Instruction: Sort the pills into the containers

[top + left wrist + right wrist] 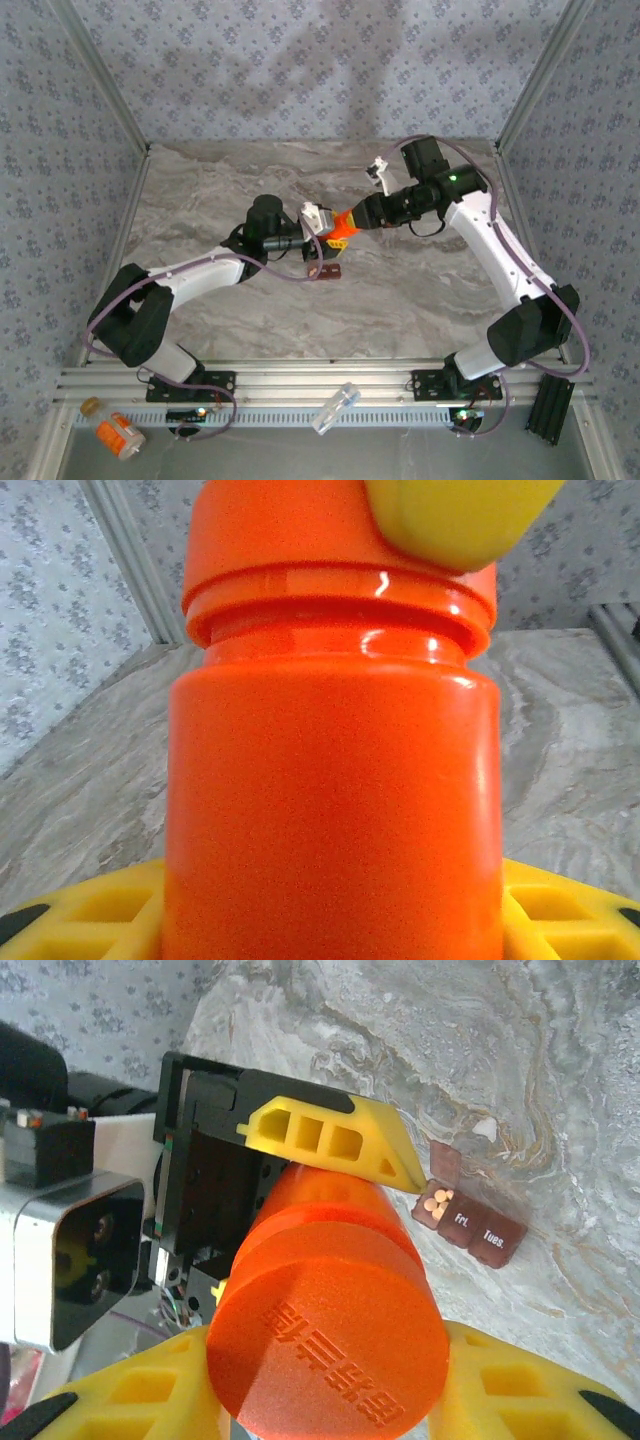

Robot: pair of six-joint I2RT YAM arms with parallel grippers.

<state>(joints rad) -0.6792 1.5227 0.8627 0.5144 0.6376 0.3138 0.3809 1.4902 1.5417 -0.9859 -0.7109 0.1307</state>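
Observation:
A plain orange bottle hangs in the air between both arms, lying roughly level above the middle of the table. My left gripper is shut on its body, with yellow fingers on either side. My right gripper is shut on its round orange cap. On the table just below lies the containers box, dark red-brown, with one lid open over small pale pills. The top view shows that box under the left gripper, and the right gripper meeting it.
A white-capped labelled orange bottle and a clear plastic tube lie on the metal rail at the near edge. A small white fragment sits on the marble beyond the box. Patterned walls close in the left, right and back.

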